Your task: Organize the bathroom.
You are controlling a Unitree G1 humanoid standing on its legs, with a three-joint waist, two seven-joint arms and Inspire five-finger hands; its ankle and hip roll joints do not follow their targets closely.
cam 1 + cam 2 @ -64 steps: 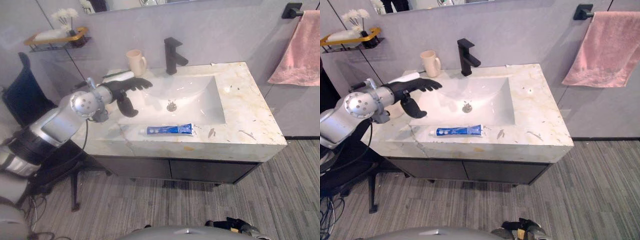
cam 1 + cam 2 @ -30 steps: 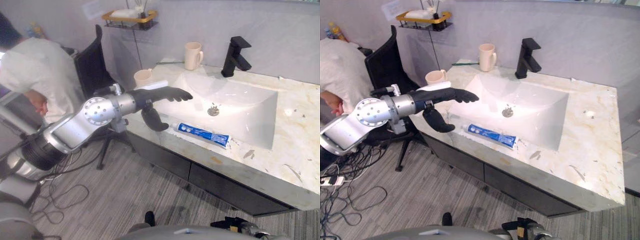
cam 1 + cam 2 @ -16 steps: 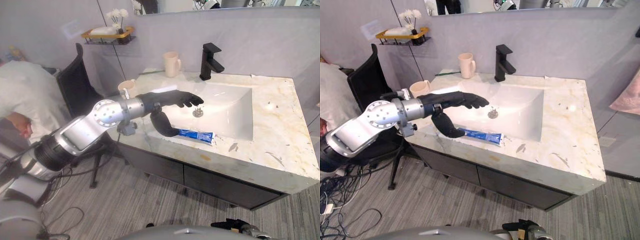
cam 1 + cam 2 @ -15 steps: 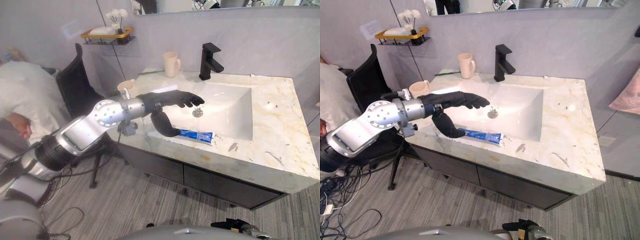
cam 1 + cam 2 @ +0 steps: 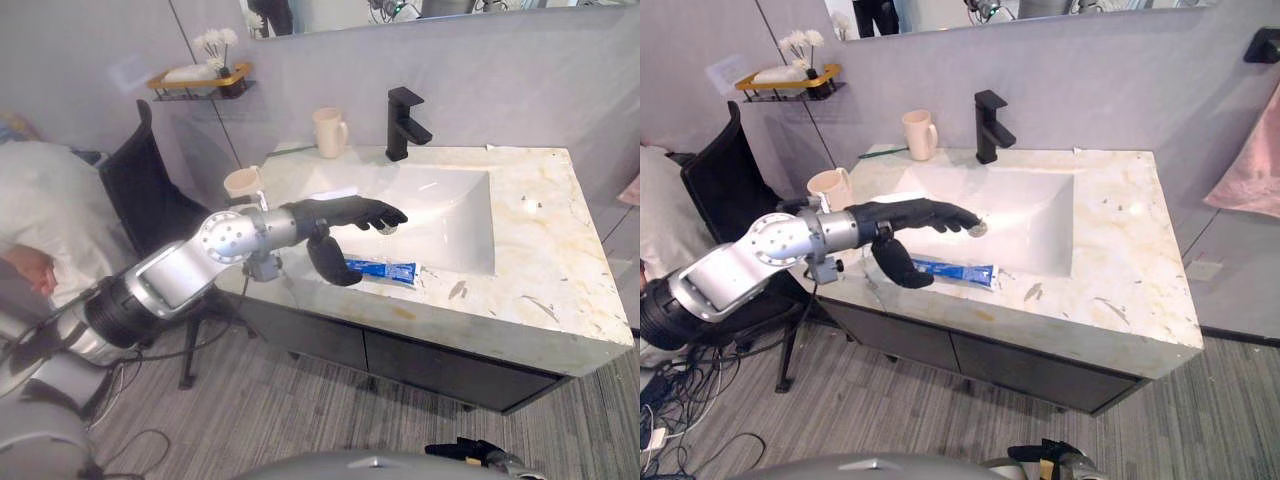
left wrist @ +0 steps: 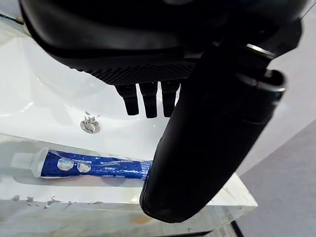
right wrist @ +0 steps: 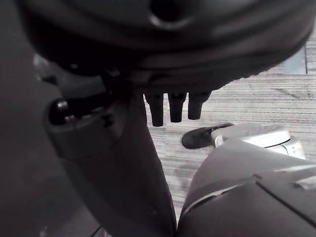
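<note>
Two cups (image 5: 329, 131) on counter (contents unseen), toothpaste tube (image 5: 380, 268) at sink (image 5: 455, 215) edge, left robot hand (image 5: 335, 215) spread above, right robot hand (image 7: 163, 106) spread.

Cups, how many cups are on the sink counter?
2. One cup stands at the back of the counter, left of the black faucet. The other cup sits at the counter's left edge, behind the left hand. Others could be hidden.

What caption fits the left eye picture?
Open left robot hand reaches over the blue toothpaste tube lying by the white sink.
</note>
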